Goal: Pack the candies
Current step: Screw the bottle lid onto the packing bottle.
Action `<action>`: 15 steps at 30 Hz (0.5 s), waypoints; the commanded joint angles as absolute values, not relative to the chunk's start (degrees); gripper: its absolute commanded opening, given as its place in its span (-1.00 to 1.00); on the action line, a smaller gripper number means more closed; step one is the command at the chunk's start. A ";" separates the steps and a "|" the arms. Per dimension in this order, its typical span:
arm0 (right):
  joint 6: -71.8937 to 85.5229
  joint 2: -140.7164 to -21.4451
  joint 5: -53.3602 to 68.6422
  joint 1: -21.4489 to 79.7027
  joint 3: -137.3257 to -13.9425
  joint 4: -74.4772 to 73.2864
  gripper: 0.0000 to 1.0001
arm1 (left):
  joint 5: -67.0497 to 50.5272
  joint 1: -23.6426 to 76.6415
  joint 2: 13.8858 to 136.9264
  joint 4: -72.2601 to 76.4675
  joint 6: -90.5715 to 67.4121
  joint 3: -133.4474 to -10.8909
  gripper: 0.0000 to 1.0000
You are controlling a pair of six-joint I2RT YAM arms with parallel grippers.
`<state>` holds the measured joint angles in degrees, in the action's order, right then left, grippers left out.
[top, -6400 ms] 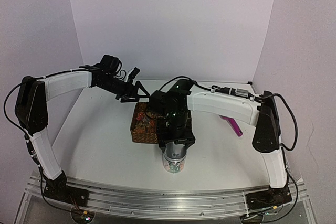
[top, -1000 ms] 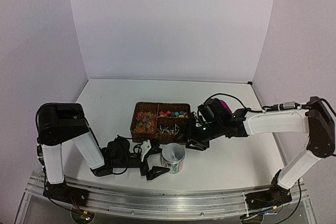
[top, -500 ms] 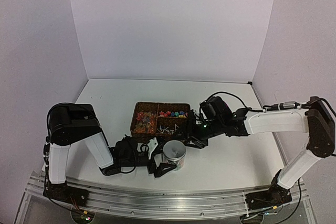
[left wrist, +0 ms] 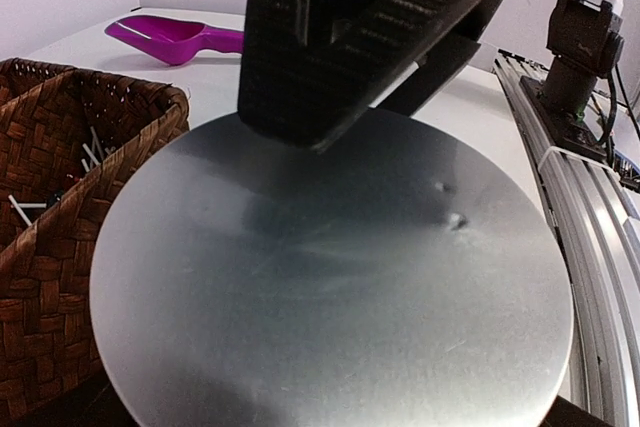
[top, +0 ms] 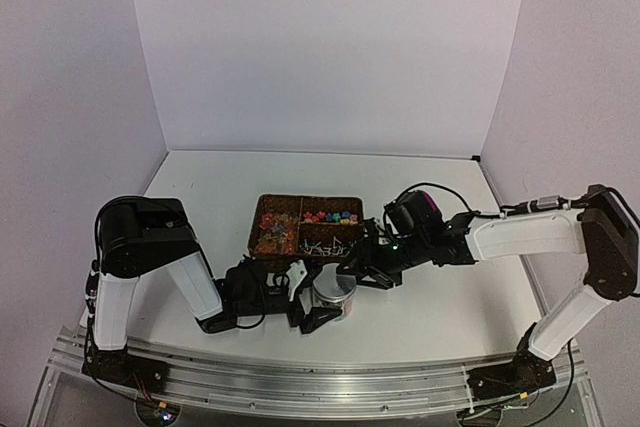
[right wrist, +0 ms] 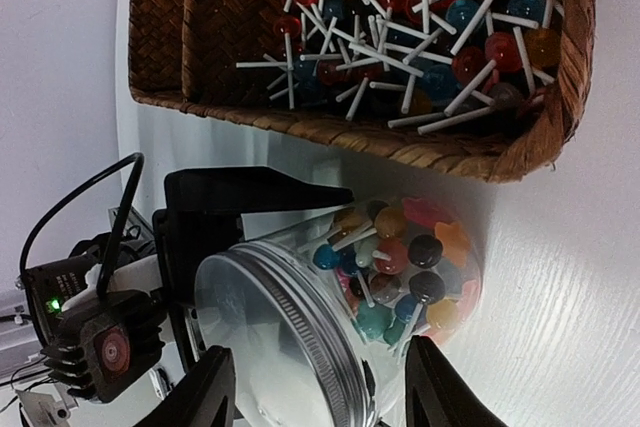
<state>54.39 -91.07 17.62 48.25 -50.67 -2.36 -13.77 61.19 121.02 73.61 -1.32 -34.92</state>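
Jar [top: 335, 292] of candies [right wrist: 400, 269], silver lid on, sits nearest the arm bases. Left gripper [top: 315, 300] straddles it with jaws spread wide, though I can't tell if they touch its sides. Right gripper [top: 363, 272] hangs just behind the jar by the lid's far edge, fingers parted, gripping nothing. Wicker basket [top: 305, 199] with more candies is right behind the jar, and the magenta scoop [left wrist: 170, 39] is to the right of the basket. Half a second ago the left gripper was already around the jar, and the right one was further off.

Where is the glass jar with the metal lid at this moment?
In the top view the jar stands just in front of the wicker basket, toward its right end, between the left gripper and the right gripper.
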 commanded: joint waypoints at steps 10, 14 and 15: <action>57.61 -88.40 21.44 48.58 -47.19 -1.80 0.09 | -19.71 61.70 120.76 77.58 4.30 -35.07 0.75; 56.87 -87.38 20.35 48.50 -49.28 -3.92 0.22 | -20.74 61.78 120.68 77.28 4.40 -35.14 0.67; 56.37 -86.93 19.50 48.34 -49.93 -5.20 0.32 | -20.76 61.79 120.60 76.99 4.39 -35.02 0.65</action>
